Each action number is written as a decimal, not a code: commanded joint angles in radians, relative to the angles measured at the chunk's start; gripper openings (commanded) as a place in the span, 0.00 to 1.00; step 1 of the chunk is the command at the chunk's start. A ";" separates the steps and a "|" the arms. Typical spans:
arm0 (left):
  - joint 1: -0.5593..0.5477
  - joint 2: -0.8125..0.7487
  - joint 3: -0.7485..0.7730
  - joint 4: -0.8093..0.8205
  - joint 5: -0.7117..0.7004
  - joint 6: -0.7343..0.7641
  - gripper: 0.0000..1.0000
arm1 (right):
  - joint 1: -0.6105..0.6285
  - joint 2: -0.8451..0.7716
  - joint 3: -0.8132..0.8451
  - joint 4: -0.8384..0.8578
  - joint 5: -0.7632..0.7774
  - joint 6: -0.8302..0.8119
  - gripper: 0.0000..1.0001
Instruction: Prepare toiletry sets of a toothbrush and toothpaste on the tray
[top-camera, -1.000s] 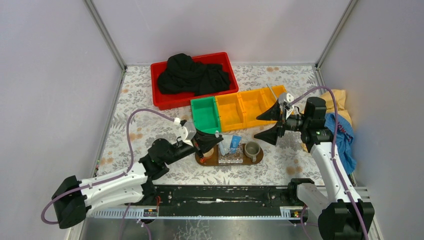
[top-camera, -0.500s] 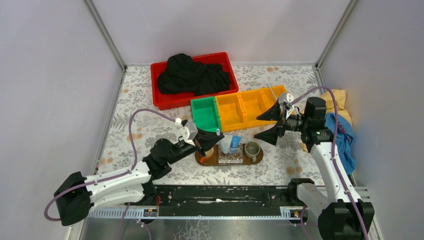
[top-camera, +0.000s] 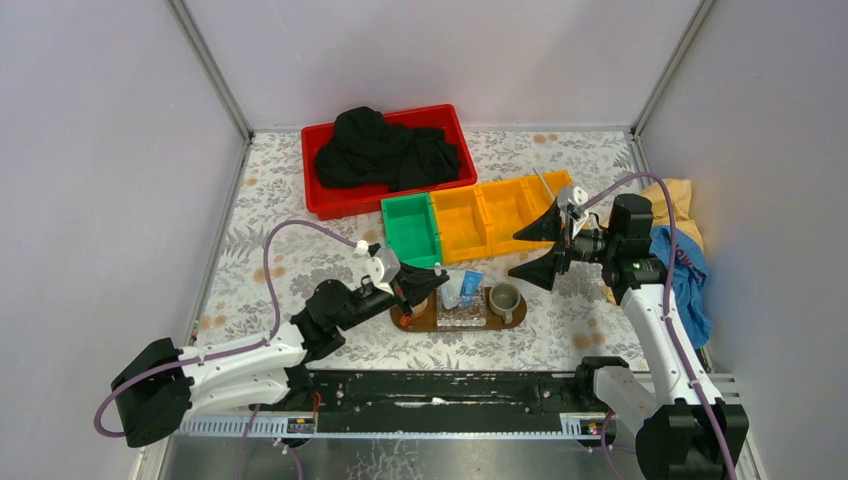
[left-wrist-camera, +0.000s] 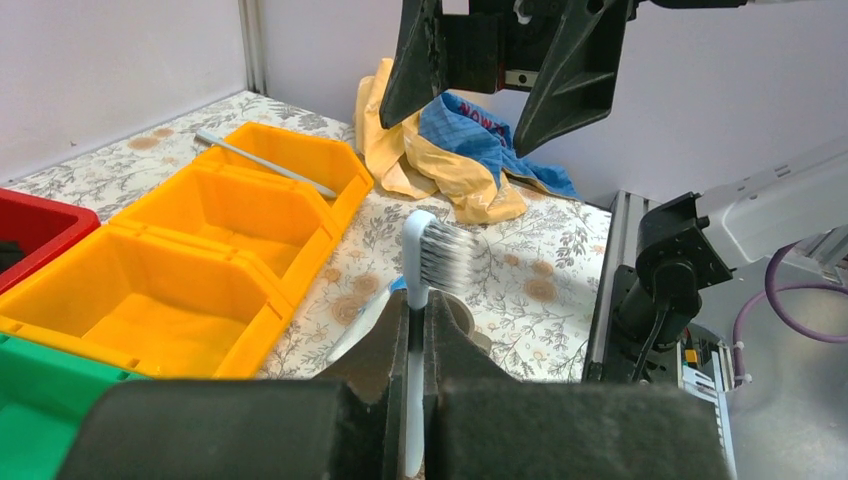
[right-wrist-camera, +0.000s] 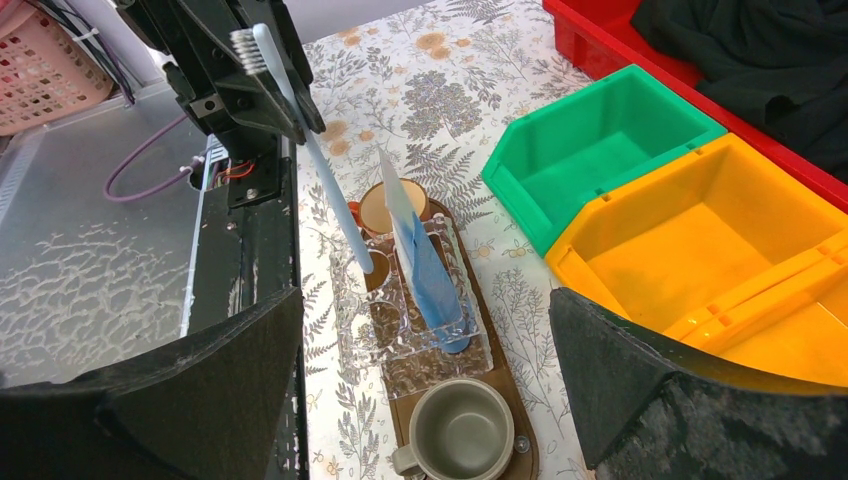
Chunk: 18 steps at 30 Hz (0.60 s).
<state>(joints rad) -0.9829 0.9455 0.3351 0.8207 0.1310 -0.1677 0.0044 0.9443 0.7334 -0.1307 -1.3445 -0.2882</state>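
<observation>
My left gripper is shut on a pale toothbrush, bristle head up. In the right wrist view the toothbrush slants down, its lower end over the clear ribbed holder on the dark-brown tray. A silvery-white toothpaste tube and a blue one stand in that holder. A second toothbrush lies across the far yellow bin. My right gripper is wide open and empty above the tray's right end.
A grey mug and a brown cup stand on the tray. Behind it sit a green bin, yellow bins and a red bin of black cloth. Yellow and blue cloths lie right.
My left arm has moved slightly down, bringing the toothbrush closer over the clear holder. The right arm has not moved.
</observation>
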 joint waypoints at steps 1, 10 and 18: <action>-0.009 0.018 -0.023 0.116 0.000 0.016 0.00 | -0.009 0.002 0.026 0.009 -0.013 -0.010 1.00; -0.008 0.062 -0.053 0.181 0.002 0.020 0.00 | -0.011 0.004 0.026 0.009 -0.014 -0.009 1.00; -0.008 0.096 -0.071 0.214 0.018 0.023 0.00 | -0.011 0.004 0.026 0.010 -0.016 -0.009 0.99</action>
<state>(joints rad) -0.9829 1.0267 0.2794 0.9310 0.1345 -0.1669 -0.0006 0.9493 0.7334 -0.1307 -1.3457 -0.2882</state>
